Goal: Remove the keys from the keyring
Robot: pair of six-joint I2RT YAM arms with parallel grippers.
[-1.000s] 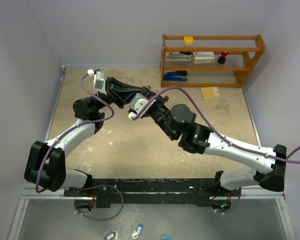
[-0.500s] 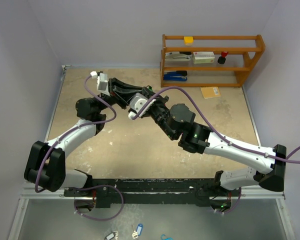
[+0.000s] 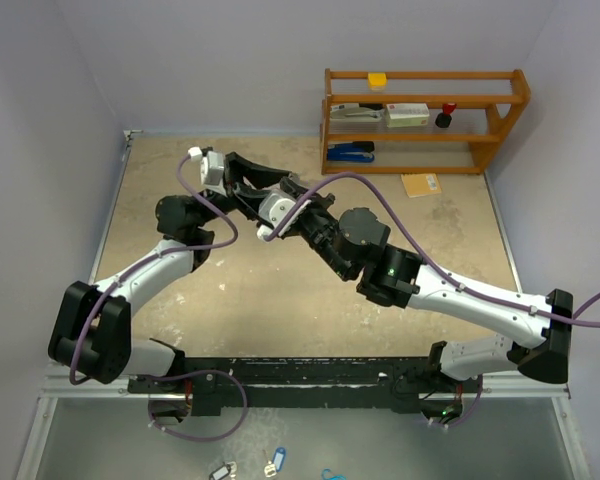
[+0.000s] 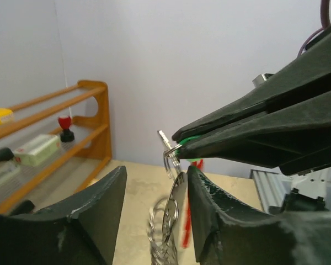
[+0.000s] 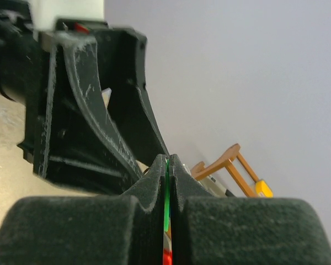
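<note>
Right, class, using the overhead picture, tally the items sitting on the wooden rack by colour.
Yellow block: 1
White box: 1
Red-topped stamp: 1
Blue stapler: 1
Grey-black stapler: 1
Total: 5

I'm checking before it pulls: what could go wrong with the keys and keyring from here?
The right gripper pinches the keys only at its very fingertips, so a tug may slip them out. The keyring hangs ungripped inside the open left gripper; a slip would probably drop everything.
</note>
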